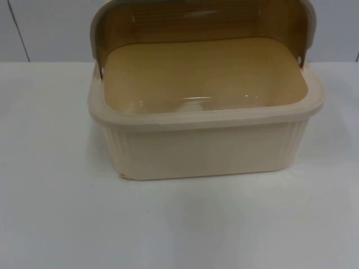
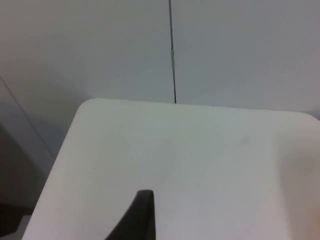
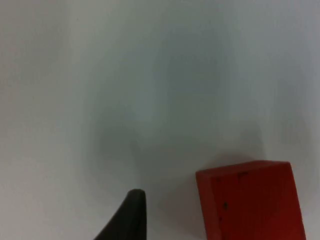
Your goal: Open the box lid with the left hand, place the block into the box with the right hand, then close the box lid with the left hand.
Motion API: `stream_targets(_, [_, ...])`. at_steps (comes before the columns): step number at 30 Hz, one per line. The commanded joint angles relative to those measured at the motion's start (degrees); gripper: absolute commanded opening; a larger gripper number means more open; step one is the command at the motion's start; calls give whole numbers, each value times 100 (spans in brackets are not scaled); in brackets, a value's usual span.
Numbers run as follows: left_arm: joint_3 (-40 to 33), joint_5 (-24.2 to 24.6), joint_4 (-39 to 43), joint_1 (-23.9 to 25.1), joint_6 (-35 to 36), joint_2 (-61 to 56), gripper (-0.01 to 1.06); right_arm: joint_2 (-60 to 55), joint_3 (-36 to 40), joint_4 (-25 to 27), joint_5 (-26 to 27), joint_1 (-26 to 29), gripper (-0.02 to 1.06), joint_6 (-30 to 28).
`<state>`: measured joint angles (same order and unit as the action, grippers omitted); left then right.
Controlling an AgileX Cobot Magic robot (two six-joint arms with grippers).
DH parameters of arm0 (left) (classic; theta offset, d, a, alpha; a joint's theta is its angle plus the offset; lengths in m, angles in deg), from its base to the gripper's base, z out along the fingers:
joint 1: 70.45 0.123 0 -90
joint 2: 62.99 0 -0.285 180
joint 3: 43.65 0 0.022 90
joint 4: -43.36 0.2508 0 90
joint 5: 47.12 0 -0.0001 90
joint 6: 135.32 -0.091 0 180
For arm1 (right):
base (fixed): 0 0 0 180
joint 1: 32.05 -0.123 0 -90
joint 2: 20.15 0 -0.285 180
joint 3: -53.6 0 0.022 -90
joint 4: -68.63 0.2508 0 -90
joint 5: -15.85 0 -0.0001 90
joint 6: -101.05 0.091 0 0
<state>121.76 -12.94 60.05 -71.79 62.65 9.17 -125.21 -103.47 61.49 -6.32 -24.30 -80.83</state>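
The box (image 1: pixel 205 120) is sitting in the middle of the top view on the white tabletop (image 1: pixel 179 224), its ribbed cream front wall facing the near edge. Its brown see-through lid (image 1: pixel 205 25) is standing swung up and back against the grey wall (image 1: pixel 50 28), so the opening step looks done and the inside is lying empty.

The step in hand, by my judgement, is picking up the red block (image 3: pixel 250 200) with the right arm. In the right wrist view the block is resting flat on the tabletop, just beside the right tool (image 3: pixel 131 215), of which one black fingertip (image 3: pixel 131 210) is showing. To do this well, the right tool should be centring over the block, squaring to its flat sides, and closing on two opposite faces before lifting clear of the box's front rim and lowering into the open cavity. Whether the right tool is spread wide or narrow cannot be told; it is not holding the block.

The left tool (image 2: pixel 140 215) is waiting above a rounded corner of the tabletop, pointing toward the grey wall (image 2: pixel 100 45) with its dark seam. Its spread cannot be told either; nothing is showing in its grasp.
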Motion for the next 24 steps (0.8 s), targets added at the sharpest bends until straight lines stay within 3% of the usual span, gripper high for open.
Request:
stream_targets(1, [-15, 12, 54, 22, 38, -41, 105, -131, 9, -2, 327, 20, 105, -179])
stream_targets(4, [-15, 12, 54, 22, 38, -41, 105, -298, 9, -2, 491, 96, 105, -179])
stream_targets(6, [-15, 12, 54, 22, 38, -41, 105, -455, 9, 254, 505, 167, 105, -553])
stream_targets(9, [-15, 12, 54, 22, 38, -41, 105, -650, 9, 1285, 505, 373, 105, -1507])
stream_targets(10, [-15, 12, 54, 22, 38, -41, 105, -650, 9, 1285, 505, 373, 105, -1507])
stream_targets(14, [-15, 63, 52, 22, 38, -41, 105, -783, 9, 2785, 423, 737, 105, -3048])
stream_targets(18, [-15, 49, 52, 22, 38, -41, 105, -886, 9, 3155, 470, 852, 105, -3458])
stream_targets(24, [-15, -5, 52, 22, 38, -41, 105, -1249, 9, 3167, 566, 752, 105, -3503])
